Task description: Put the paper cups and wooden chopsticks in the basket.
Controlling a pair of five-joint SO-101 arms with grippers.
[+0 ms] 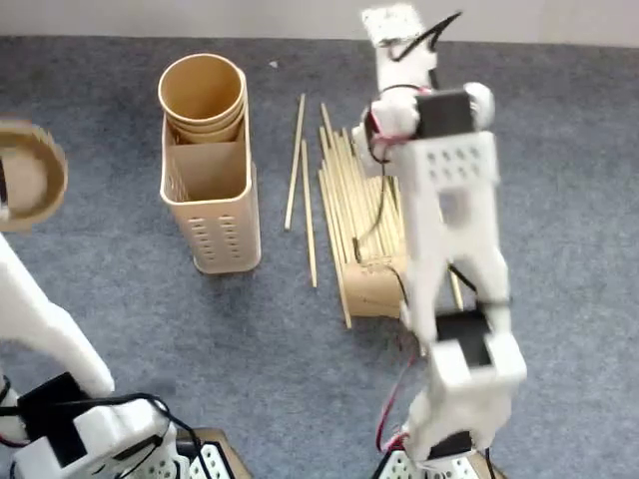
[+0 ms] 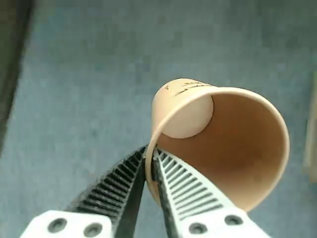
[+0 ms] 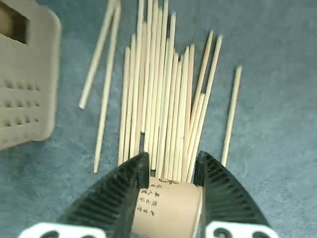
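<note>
A tall beige basket (image 1: 210,205) stands on the grey carpet with stacked paper cups (image 1: 203,95) in its far end. My left gripper (image 2: 150,153) is shut on the rim of another paper cup (image 2: 228,144), held in the air at the far left (image 1: 30,175). A bundle of wooden chopsticks (image 1: 354,195) fans out beside a paper cup (image 1: 371,287) lying on its side right of the basket. My right gripper (image 3: 169,161) is part open above the bundle. Two loose chopsticks (image 1: 300,190) lie between the bundle and the basket.
The right arm (image 1: 454,220) hangs over the near end of the bundle and hides part of it. One stray chopstick (image 3: 231,114) lies apart on the bundle's outer side. Bare carpet stretches in front of the basket.
</note>
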